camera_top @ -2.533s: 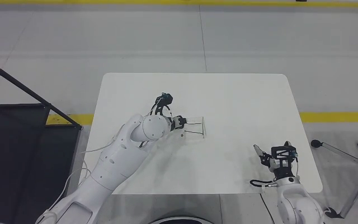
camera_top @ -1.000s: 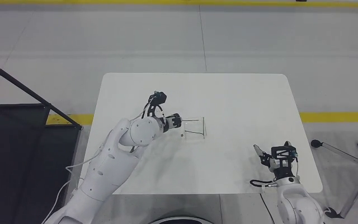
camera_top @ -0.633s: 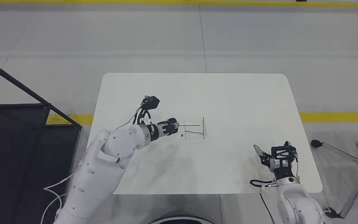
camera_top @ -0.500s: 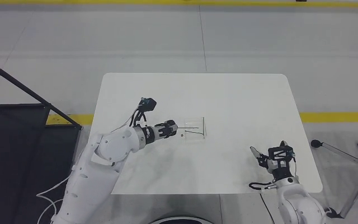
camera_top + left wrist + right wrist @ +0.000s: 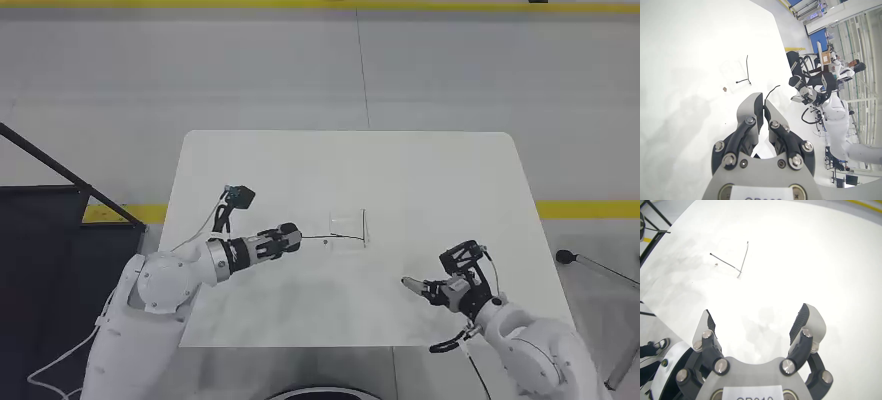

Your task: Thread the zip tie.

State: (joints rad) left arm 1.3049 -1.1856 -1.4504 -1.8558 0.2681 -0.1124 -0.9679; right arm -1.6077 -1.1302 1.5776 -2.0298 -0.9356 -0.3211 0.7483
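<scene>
My left gripper (image 5: pixel 763 106) is shut on the end of a thin black zip tie (image 5: pixel 772 90), which curves out past the fingertips. In the top view this left gripper (image 5: pixel 291 240) is left of the table's middle, pointing right. Two more black zip tie strands (image 5: pixel 747 68) lie flat in an L shape on the white table (image 5: pixel 440 180), just beyond the held tie. The same L-shaped strands (image 5: pixel 725 262) lie well ahead of my right gripper (image 5: pixel 756 319), which is open with nothing between its fingers. The right gripper (image 5: pixel 418 288) hovers near the front right of the table.
A faint clear rectangle (image 5: pixel 347 228) lies on the table beside the strands, and a small brown speck (image 5: pixel 724 88) sits near it. A black frame with dark cloth (image 5: pixel 45 250) stands off the table's left edge. Bare table stretches behind and to the right.
My left arm has drawn back to the left with a zip tie in its gripper, away from the L-shaped strands. My right arm has come in from the front right edge toward the middle.
</scene>
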